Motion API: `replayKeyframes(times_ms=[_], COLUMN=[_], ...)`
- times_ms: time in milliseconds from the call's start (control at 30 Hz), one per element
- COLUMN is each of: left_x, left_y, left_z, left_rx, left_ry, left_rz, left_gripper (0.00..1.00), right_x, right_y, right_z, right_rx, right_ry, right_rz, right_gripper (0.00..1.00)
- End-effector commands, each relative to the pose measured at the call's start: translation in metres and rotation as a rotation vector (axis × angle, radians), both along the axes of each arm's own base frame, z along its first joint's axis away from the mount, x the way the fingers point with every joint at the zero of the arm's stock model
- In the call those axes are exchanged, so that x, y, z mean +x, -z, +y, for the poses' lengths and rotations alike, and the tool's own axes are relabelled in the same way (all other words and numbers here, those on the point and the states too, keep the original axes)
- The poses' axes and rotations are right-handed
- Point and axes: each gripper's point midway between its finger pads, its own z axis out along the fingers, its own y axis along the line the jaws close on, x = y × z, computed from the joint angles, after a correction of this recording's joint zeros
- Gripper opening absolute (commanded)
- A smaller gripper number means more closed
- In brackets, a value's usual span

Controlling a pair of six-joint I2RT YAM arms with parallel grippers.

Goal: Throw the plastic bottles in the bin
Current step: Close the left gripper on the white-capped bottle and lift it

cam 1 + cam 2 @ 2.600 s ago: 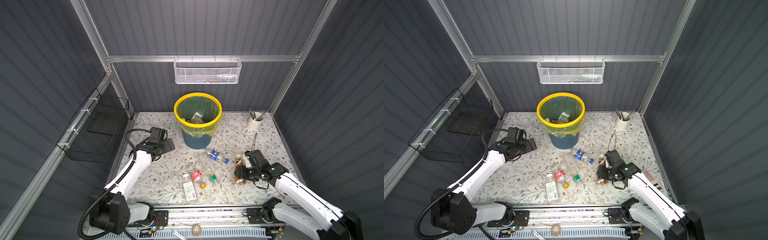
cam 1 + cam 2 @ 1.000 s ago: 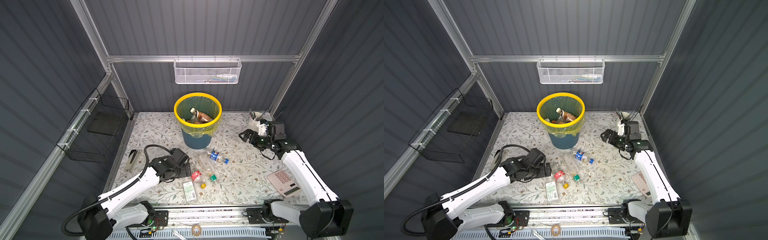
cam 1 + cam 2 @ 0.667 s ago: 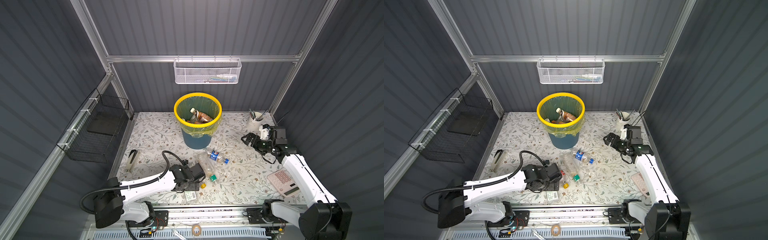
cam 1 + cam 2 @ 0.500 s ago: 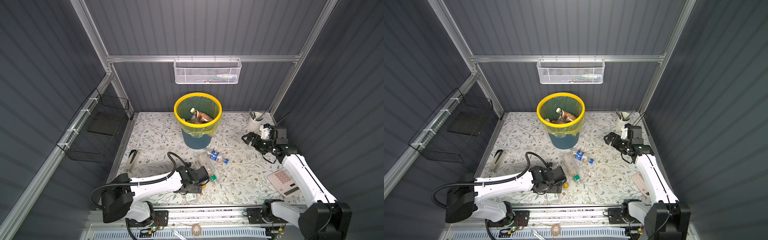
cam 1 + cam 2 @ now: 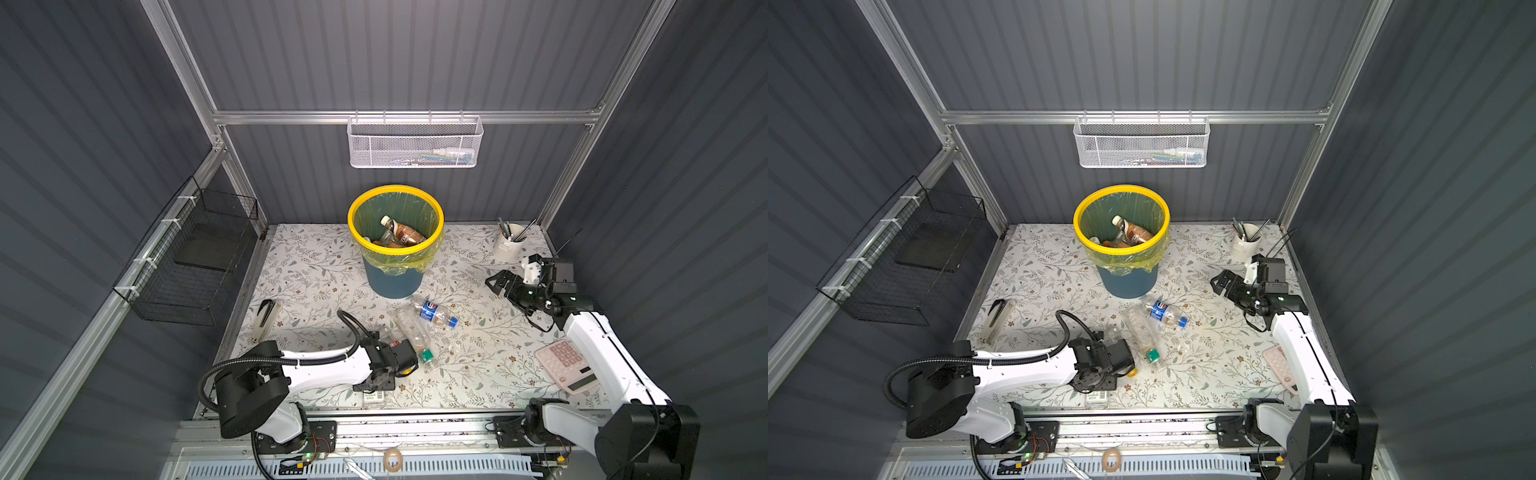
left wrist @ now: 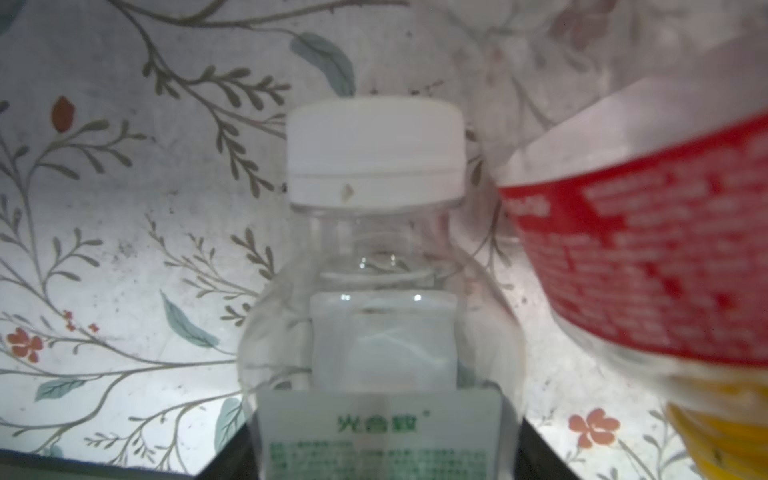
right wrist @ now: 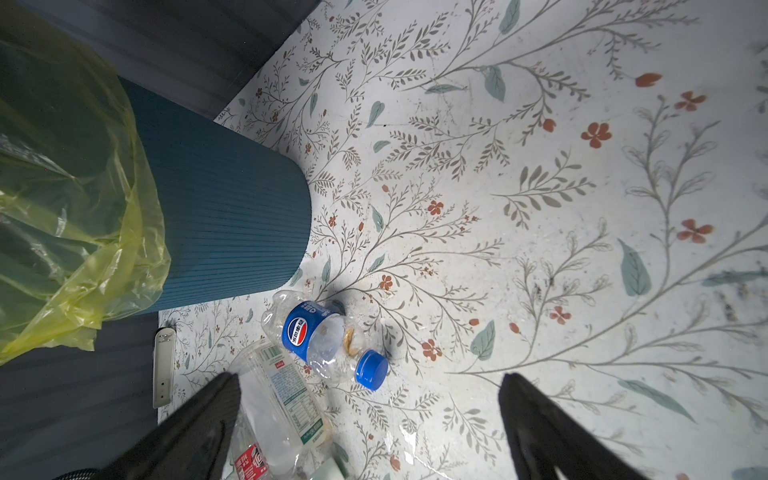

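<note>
At the near edge of the floral table (image 5: 316, 266), left of centre, a small clear plastic bottle (image 6: 376, 249) with white cap and green-printed white label lies between the jaws of the left gripper (image 5: 375, 384), clamping unclear; the right gripper (image 5: 496, 283) gapes empty.

The bin (image 5: 392, 282) stands at the back middle of the table (image 5: 316, 257), with bottles (image 5: 405, 235) lying inside it. Above it a wire basket (image 5: 413, 145) hangs on the back wall; a second basket (image 5: 195, 266) hangs on the left wall. A pen cup (image 5: 510, 247) stands in the back right corner, a calculator (image 5: 565, 365) lies front right, and a stapler (image 5: 264, 318) lies at the left edge. Just before the bin lies one bottle (image 5: 432, 311), with a longer bottle (image 5: 411, 330) just beside it on the left. Near the front edge another bottle (image 5: 374, 397) lies under the left gripper (image 5: 375, 384).
</note>
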Motion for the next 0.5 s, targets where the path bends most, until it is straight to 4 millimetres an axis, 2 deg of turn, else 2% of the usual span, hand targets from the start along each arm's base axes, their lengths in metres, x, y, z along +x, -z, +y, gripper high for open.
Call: replayKeyframes(times_ms=[0,100,200,300,467], left_x=[0.008,0.023,0.048,0.074,0.095], left_y=[-0.013,-0.032,-0.070,-0.131,-0.222], left_z=[0.023,0.047,0.070,0.088,0.112], left_rx=[-0.011,-0.047,-0.077,-0.060,0.044], left_ry=[-0.087,-0.173,-0.241,-0.257,-0.240], left_rz=[-0.066,-0.134,-0.258,-0.453,-0.675], left_gripper=[0.62,0.58,0.54,0.54,0.55], right_x=[-0.002,-0.002,-0.002,-0.002,-0.001], right_y=[-0.001,0.001,0.001,0.000,-0.002], right_z=[-0.004,-0.004,-0.005,-0.006,-0.006], right_rx=[-0.002,0.006,0.011,0.015,0.023], right_ry=[0.012,0.019,0.025,0.032,0.038], right_rz=[-0.010,-0.005,-0.002,-0.003,-0.001], right_gripper=[0.99,0.99,0.99,0.99,0.99])
